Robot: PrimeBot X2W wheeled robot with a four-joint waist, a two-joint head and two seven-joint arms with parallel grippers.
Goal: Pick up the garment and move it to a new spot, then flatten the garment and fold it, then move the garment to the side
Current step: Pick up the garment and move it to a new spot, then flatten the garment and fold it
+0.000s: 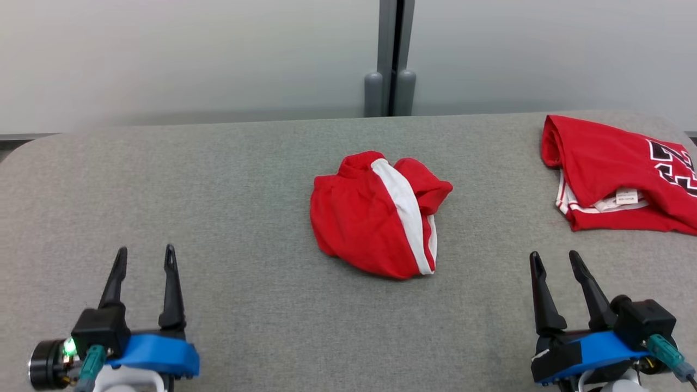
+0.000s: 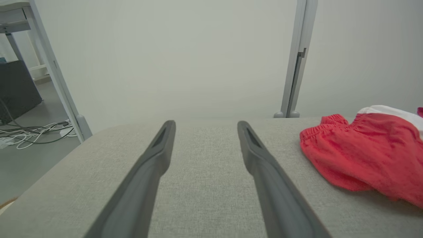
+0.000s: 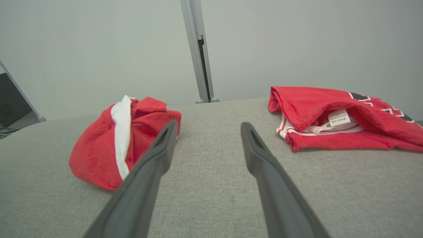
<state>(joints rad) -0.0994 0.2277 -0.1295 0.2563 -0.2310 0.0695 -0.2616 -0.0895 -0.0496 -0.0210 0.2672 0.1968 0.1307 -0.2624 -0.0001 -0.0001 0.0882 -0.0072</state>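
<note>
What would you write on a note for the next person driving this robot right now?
Left gripper: open, empty, over the near left of the table.
Right gripper: open, empty, near right.
Red shorts with a white stripe: bunched up mid-table, touching neither gripper.
Red jersey: lying folded at the far right.
Done: nothing on the shorts yet, by their look.
Left: pick the shorts up, move them, flatten, fold, set aside.
</note>
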